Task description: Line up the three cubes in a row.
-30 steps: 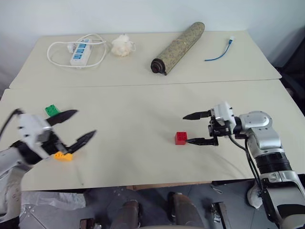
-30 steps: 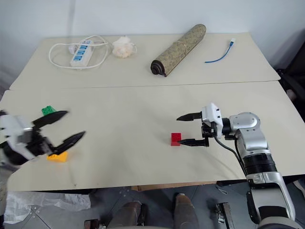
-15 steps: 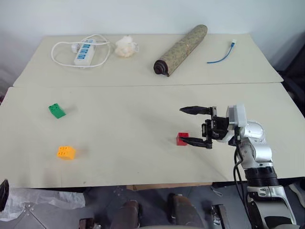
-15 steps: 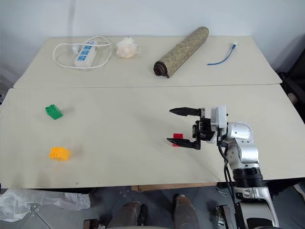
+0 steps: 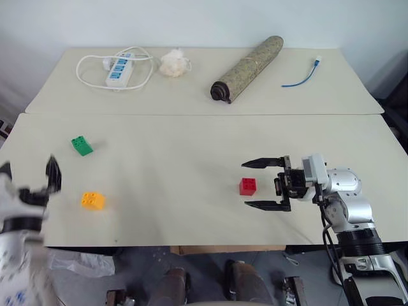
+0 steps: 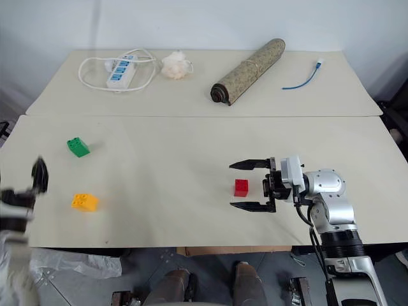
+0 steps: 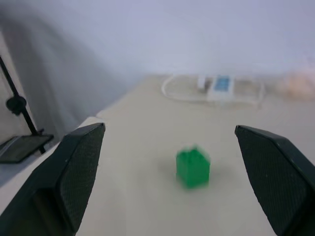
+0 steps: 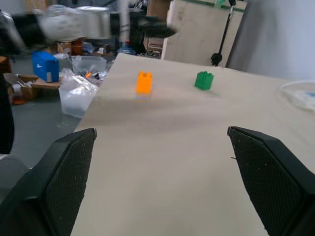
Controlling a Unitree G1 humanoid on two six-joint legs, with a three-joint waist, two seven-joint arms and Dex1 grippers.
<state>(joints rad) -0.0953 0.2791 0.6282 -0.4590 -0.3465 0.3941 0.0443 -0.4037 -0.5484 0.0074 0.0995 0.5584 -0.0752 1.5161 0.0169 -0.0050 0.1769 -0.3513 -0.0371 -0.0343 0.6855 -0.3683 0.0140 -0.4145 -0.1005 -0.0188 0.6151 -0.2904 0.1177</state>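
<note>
The red cube (image 5: 248, 186) sits on the front table (image 5: 178, 166) toward four o'clock from the table's middle, in the gap between the two black fingers of the right gripper (image 5: 261, 184), whose jaws stand wide apart and touch nothing; one finger lies on the far side of the cube, the other on the near side, both apart from it. The green cube (image 5: 81, 145) lies well apart at about nine o'clock on the table, and the yellow-orange cube (image 5: 92, 201) sits near the front edge at six o'clock from the green one. The left gripper (image 7: 172, 162) is over the front table's left part, blurred, its jaws spread wide and empty, pointing toward the green cube. On the rear table (image 5: 357, 95), beyond a seam, lie a white power strip (image 5: 118, 68) with its looped cord at eleven o'clock, a pale crumpled wad (image 5: 174, 64) beside it, a rolled mat (image 5: 248, 59) at twelve o'clock, and a blue cable (image 5: 299, 75) at one o'clock. Bare tabletop lies between the three cubes.
</note>
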